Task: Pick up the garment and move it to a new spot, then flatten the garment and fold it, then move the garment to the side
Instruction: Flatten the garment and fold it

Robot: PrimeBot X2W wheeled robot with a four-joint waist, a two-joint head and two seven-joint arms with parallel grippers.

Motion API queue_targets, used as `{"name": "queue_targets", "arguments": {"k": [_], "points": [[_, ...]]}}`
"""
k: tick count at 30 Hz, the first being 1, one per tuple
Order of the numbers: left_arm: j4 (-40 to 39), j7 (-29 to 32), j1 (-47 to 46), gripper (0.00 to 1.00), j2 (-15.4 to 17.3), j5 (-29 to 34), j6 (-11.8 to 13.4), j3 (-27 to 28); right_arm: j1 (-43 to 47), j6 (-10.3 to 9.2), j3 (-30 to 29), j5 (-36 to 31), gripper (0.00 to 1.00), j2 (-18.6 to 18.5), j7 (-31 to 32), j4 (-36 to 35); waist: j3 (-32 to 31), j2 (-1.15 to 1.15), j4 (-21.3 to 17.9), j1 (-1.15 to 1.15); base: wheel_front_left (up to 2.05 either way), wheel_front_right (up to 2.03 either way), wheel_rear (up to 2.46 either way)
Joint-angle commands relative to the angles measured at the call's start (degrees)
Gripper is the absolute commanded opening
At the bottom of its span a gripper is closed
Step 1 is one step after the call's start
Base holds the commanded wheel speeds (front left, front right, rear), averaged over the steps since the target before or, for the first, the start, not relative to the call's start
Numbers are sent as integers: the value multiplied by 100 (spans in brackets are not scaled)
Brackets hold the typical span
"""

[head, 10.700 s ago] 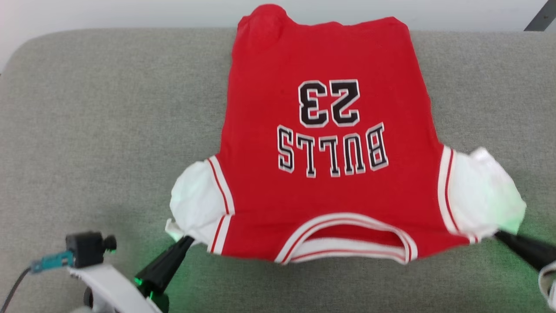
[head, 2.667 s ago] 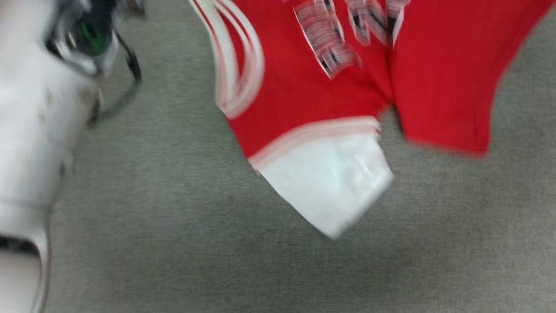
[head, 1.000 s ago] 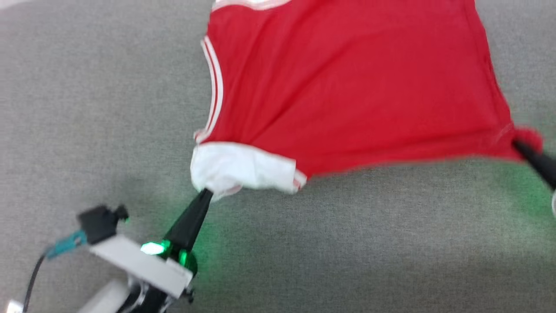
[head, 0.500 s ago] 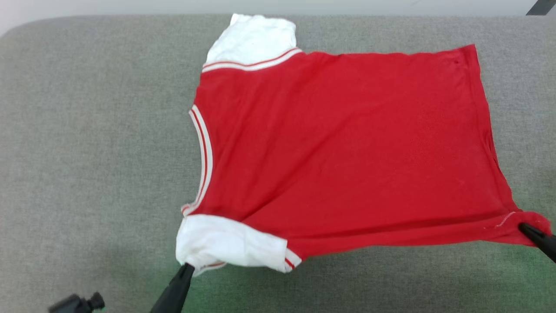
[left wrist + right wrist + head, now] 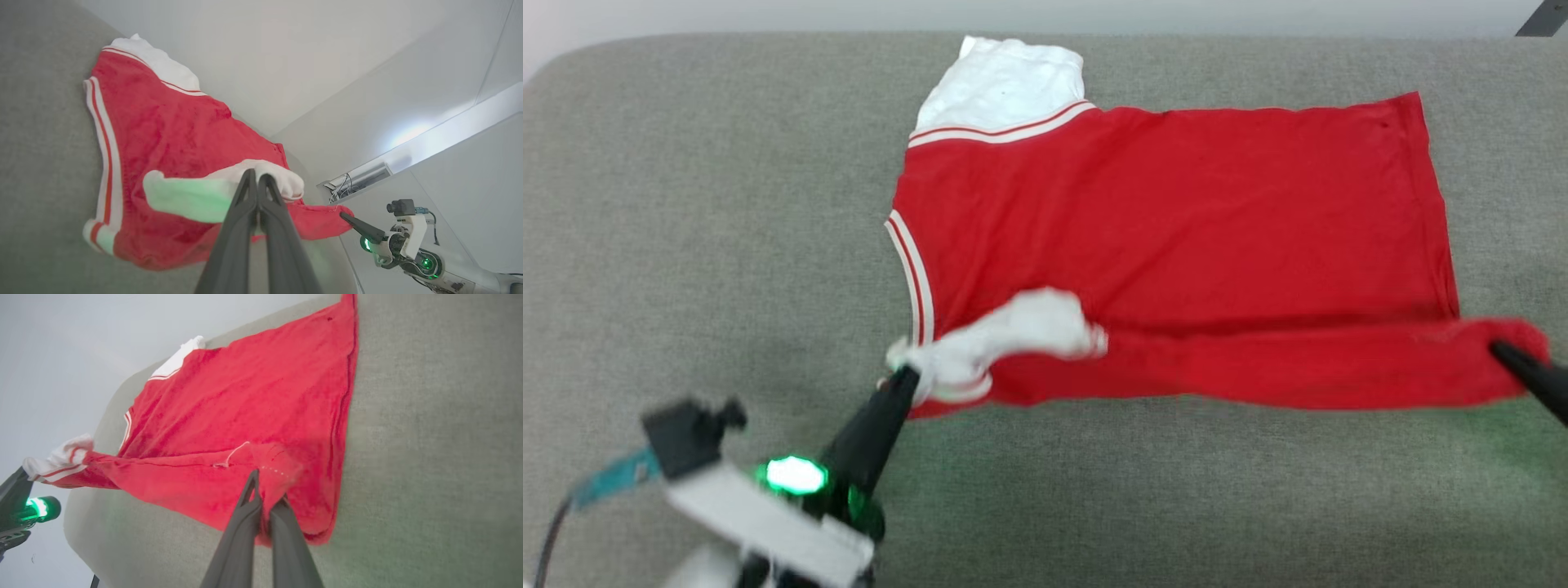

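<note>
The garment (image 5: 1176,220), a red jersey with white sleeves and striped trim, lies plain side up on the grey cushion (image 5: 686,204), collar to the left and hem to the right. My left gripper (image 5: 905,377) is shut on the near white sleeve (image 5: 1013,327) and holds it lifted over the red body. My right gripper (image 5: 1499,351) is shut on the near hem corner (image 5: 278,465), raised off the cushion. The near edge hangs between the two as a folded-over band. The far sleeve (image 5: 1005,82) rests flat. In the left wrist view the fingers (image 5: 245,204) pinch white cloth.
Bare grey cushion stretches left of the garment and along the near side (image 5: 1176,506). The cushion's far edge meets a pale wall (image 5: 768,15). My right arm (image 5: 408,245) shows in the left wrist view beyond the cushion's end.
Both grippers have lifted the near edge and carried it away from me, so the near sleeve and hem corner now hang over the red body. The far part has stayed flat.
</note>
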Motion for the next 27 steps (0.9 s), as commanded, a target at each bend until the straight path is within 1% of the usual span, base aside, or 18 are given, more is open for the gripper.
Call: {"name": "queue_targets", "arguments": {"k": [1, 4, 6, 8, 10, 13, 18, 24, 25, 26, 27], "points": [[205, 131, -401, 0, -26, -57, -14, -56, -272, -9, -60, -97, 0, 230, 155, 174, 24, 0, -40, 0, 0, 0, 0], [650, 354, -1023, 0, -88, -148, -14, -145, -662, -9, -63, -159, 0, 636, 449, 608, 59, 0, -92, 0, 0, 0, 0], [1006, 499, -1367, 0, -65, -145, -14, -219, -919, -9, 2, -329, 0, 882, 663, 961, 99, 0, -113, 0, 0, 0, 0], [1313, 564, -1641, 0, -121, -185, -14, -282, -1154, -9, 14, -392, 0, 1204, 819, 1301, 149, 0, -154, 0, 0, 0, 0], [1664, 567, -1838, 0, -127, -151, -14, -342, -1312, -9, 32, -392, 0, 1476, 928, 1706, 184, 0, -178, 0, 0, 0, 0], [2094, 436, -2037, 0, -244, -202, -14, -407, -1495, -9, 99, -458, 0, 1863, 1015, 2198, 217, 0, -191, 0, 0, 0, 0], [2687, 175, -2251, 0, -400, -100, -14, -643, -1585, -9, 177, -621, 0, 2285, 943, 2834, 267, 0, -171, 0, 0, 0, 0], [3328, -52, -2459, 0, -492, 31, -14, -985, -1542, -9, 228, -767, 0, 2556, 782, 3235, 255, 0, -158, 0, 0, 0, 0], [3399, -70, -2488, 17, -482, 66, -14, -1052, -1544, -9, 241, -806, 0, 2588, 744, 3276, 243, 0, -161, 0, 0, 0, 0], [3491, -97, -2515, 45, -464, 90, -14, -1099, -1546, -9, 252, -838, 0, 2610, 688, 3293, 233, 0, -164, 0, 0, 0, 0], [3541, -104, -2555, 96, -442, 132, -14, -1166, -1549, -9, 255, -884, 3, 2627, 619, 3314, 221, 0, -165, 0, 0, 0, 0]]}}
